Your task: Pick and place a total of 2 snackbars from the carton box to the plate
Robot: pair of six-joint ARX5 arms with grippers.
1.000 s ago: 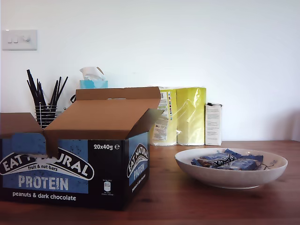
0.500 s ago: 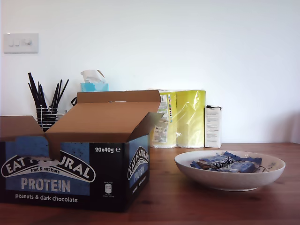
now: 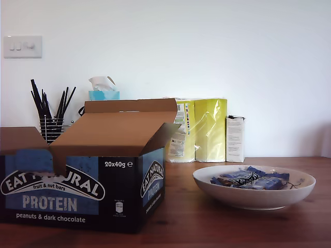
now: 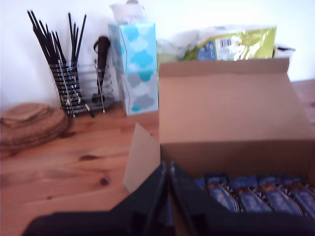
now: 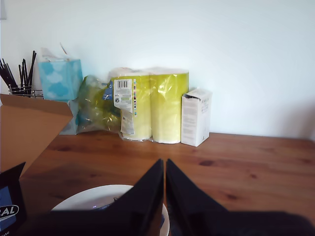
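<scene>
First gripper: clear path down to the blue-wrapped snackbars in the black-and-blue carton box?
Probably yes. My first gripper, jaws together, sits over the open carton box; the row of blue-wrapped snackbars lies uncovered beside it, flaps folded back. The jaws must open first.

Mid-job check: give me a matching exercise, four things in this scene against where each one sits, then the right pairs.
Things:
1. snackbars
2. carton box
3. tissue box
4. slim white box

Places:
A. at the exterior view's left, flaps open
B. by the wall, beside the yellow-wrapped rolls
C. lying in the plate
D. behind the carton box, near the wire holder of black sticks

Pairs: 1-C, 2-A, 3-D, 4-B
</scene>
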